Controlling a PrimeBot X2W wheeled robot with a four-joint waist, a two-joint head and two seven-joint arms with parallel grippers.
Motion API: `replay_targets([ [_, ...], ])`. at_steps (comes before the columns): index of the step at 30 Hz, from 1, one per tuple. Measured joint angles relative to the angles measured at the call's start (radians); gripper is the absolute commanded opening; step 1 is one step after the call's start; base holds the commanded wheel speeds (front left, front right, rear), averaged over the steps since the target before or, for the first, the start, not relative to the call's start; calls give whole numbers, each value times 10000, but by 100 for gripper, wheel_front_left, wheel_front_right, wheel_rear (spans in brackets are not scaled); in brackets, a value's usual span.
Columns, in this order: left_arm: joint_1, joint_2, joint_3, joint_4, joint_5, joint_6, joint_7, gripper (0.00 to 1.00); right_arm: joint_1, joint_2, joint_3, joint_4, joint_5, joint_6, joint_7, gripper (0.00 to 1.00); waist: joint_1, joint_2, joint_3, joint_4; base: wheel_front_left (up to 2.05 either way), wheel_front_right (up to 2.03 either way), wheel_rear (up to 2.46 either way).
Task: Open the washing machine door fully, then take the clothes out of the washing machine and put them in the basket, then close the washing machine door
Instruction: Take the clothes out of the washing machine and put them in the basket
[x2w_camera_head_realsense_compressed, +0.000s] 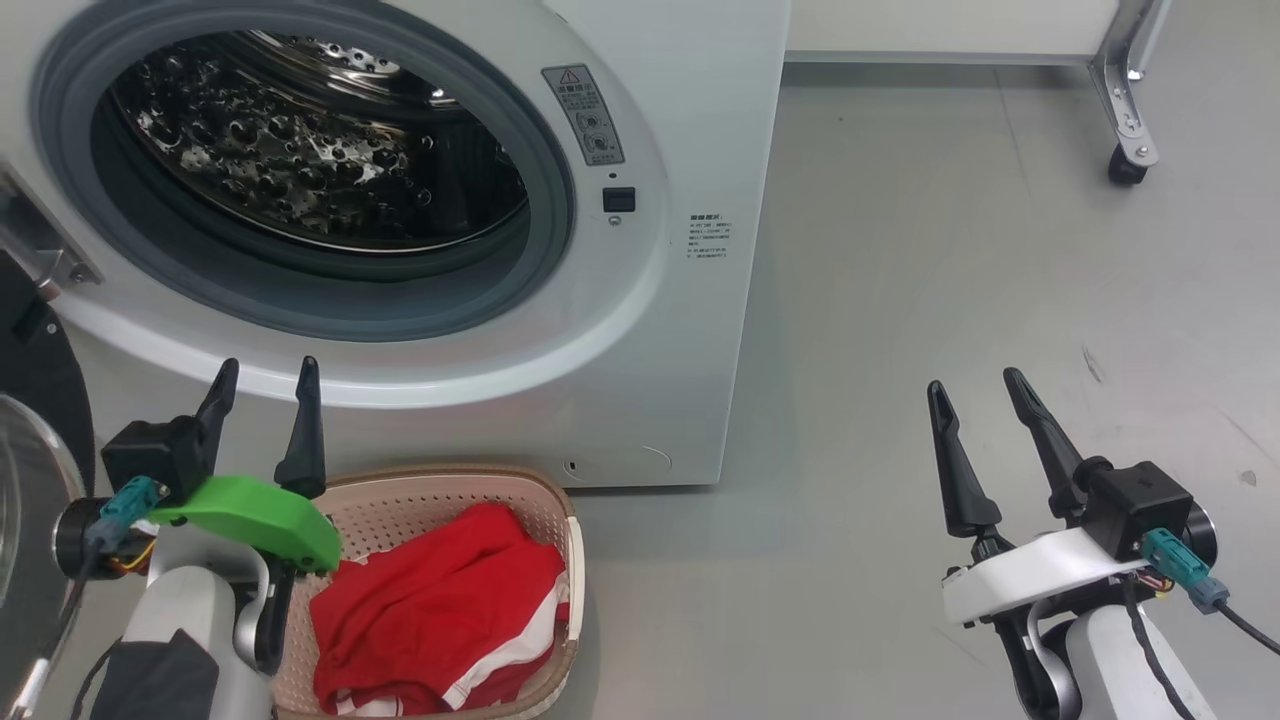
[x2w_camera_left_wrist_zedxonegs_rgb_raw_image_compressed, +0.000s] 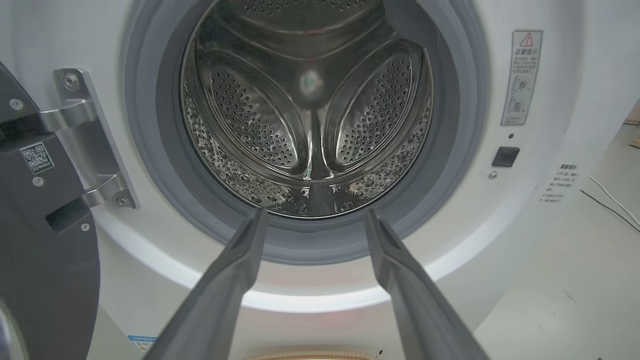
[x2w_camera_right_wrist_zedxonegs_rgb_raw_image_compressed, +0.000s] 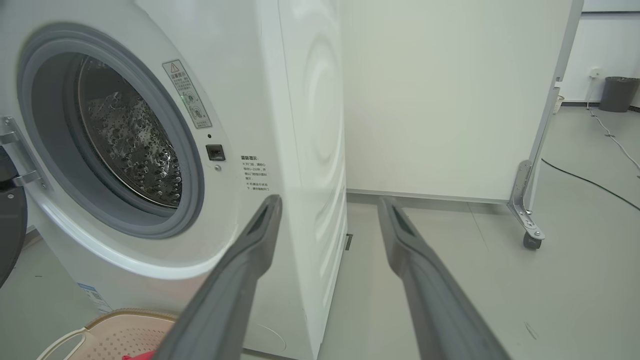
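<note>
Head view: high, tilted forward and down onto the washer (x2w_camera_head_realsense_compressed: 640, 330) front and grey floor (x2w_camera_head_realsense_compressed: 950, 250). Basket (x2w_camera_head_realsense_compressed: 450, 472) sits at the bottom edge, with the left gripper (x2w_camera_head_realsense_compressed: 269, 364) and right gripper (x2w_camera_head_realsense_compressed: 972, 379) low in frame.

Left wrist view: low and close, near square to the drum (x2w_camera_left_wrist_zedxonegs_rgb_raw_image_compressed: 310, 125), looking straight in, hinge (x2w_camera_left_wrist_zedxonegs_rgb_raw_image_compressed: 95, 145) at the left edge.

Right wrist view: further back and right of the washer, facing its front corner at an angle, panel (x2w_camera_right_wrist_zedxonegs_rgb_raw_image_compressed: 450, 100) behind.

Shared: drum opening and warning label (x2w_camera_left_wrist_zedxonegs_rgb_raw_image_compressed: 522, 75) in all three. Basket rim and caster (x2w_camera_right_wrist_zedxonegs_rgb_raw_image_compressed: 531, 240) appear in head and right wrist views.

drum opening (x2w_camera_head_realsense_compressed: 310, 170) clear; basket (x2w_camera_head_realsense_compressed: 450, 472) below, door (x2w_camera_head_realsense_compressed: 45, 390) open at left
</note>
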Motion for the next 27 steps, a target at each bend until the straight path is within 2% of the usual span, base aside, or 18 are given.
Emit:
replay_targets([
  [9, 1061, -36, 36, -1570, 75, -75, 0, 100, 185, 10, -48, -247, -2, 2, 0, 100, 0, 0, -356, 221, 0, 0, 0],
  [27, 2458, -184, -48, -3185, 186, -79, 0, 100, 451, 36, -174, -518, -4, 8, 0, 100, 0, 0, -240, 192, 0, 0, 0],
])
